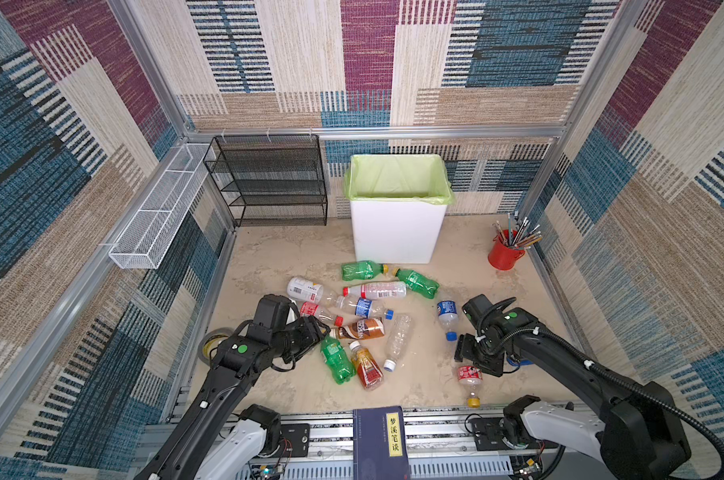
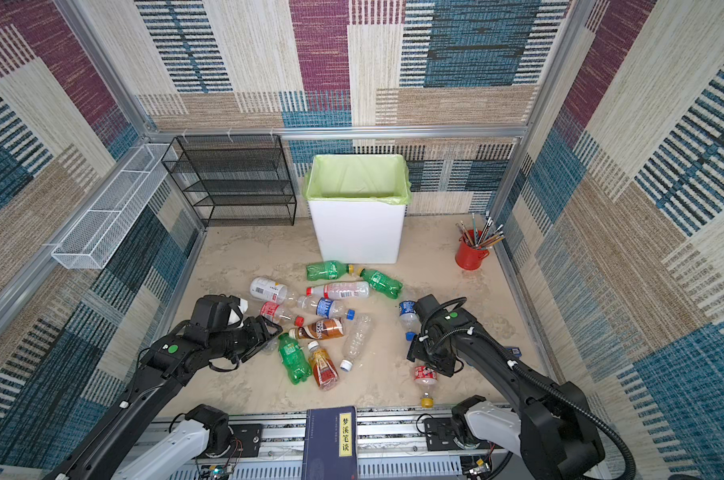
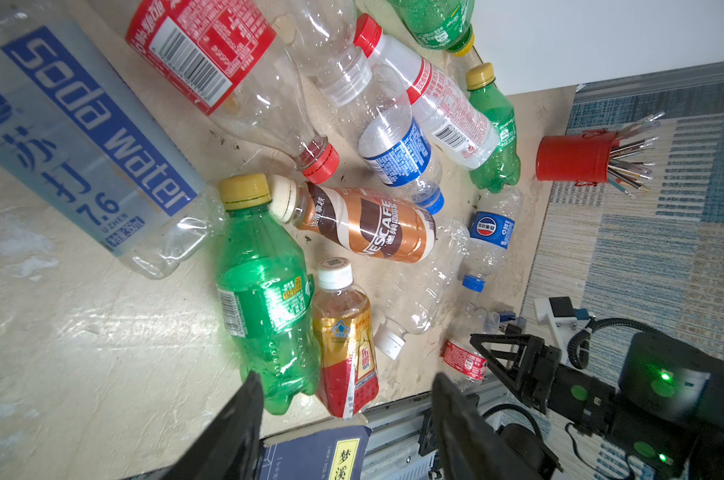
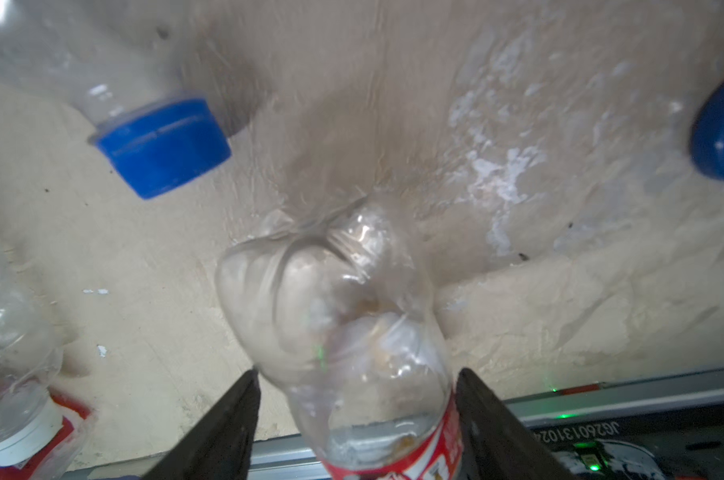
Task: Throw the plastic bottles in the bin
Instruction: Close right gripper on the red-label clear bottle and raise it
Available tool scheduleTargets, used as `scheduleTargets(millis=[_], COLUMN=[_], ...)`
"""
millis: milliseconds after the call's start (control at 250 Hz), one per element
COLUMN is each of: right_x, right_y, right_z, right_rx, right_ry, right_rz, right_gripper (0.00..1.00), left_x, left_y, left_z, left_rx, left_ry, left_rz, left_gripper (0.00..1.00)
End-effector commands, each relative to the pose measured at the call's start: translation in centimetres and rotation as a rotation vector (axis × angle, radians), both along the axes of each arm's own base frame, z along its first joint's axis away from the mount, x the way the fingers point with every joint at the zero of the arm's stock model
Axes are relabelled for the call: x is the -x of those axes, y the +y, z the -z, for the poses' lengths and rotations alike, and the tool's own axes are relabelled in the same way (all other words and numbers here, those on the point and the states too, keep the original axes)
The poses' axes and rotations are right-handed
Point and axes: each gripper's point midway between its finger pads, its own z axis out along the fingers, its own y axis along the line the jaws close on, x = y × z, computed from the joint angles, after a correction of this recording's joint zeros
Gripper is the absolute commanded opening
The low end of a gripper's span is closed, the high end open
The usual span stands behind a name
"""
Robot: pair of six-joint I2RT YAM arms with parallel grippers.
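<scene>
Several plastic bottles lie in a heap on the beige floor in front of the bin (image 1: 397,216) (image 2: 358,216), among them a green one (image 1: 337,359), an amber one (image 1: 366,368) and a brown coffee one (image 1: 360,329). Apart from the heap lies a clear bottle with a red label and yellow cap (image 1: 470,380) (image 4: 343,316). My right gripper (image 1: 474,361) (image 4: 356,378) straddles its base, open: one finger is against the red label, and a thin gap shows at the other. My left gripper (image 1: 310,340) (image 3: 347,382) hovers open and empty at the heap's left, by the green bottle (image 3: 264,291).
A red cup of pencils (image 1: 503,251) stands at the back right. A black mesh rack (image 1: 268,178) and a white wire basket (image 1: 160,212) are at the back left. A tape roll (image 1: 210,345) lies under the left arm. A dark blue book (image 1: 381,440) sits at the front edge.
</scene>
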Motion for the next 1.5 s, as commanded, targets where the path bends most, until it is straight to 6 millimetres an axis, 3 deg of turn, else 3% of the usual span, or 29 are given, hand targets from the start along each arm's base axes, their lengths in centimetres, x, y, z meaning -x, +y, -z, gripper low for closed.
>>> scheduleTargets(millis=[0,340,684,820,980,1496], right_x=[-0.1,-0.1,-0.1,-0.2,-0.7,-2.1], right_y=[0.0,0.5,1.1,1.3,1.7,5.7], right_z=[0.3,0.9,1.1,1.1,0.3,-2.5], right_rx=[0.004,-0.019,-0.051,-0.064,-0.083,-0.252], right_ry=[-0.006,0.005,0.008,0.003,-0.032,-0.153], right_rz=[-0.014,-0.030,-0.033,-0.039,-0.048,-0.078], right_gripper=[0.74,0.65,0.64,0.59,0.55,0.49], left_x=[-0.4,-0.3,-0.4,-0.4,-0.5,-0.7], left_y=[-0.1,0.0,0.0,0.0,-0.1,-0.2], left_z=[-0.5,0.0,0.1,0.1,0.1,0.1], left_rx=[0.008,0.009,0.004,0.002,0.002,0.006], left_ry=[-0.021,-0.013,-0.014,-0.016,-0.016,-0.017], left_rz=[-0.002,-0.009,-0.006,-0.003,-0.001,-0.002], left_gripper=[0.66,0.66,0.67,0.68,0.69,0.68])
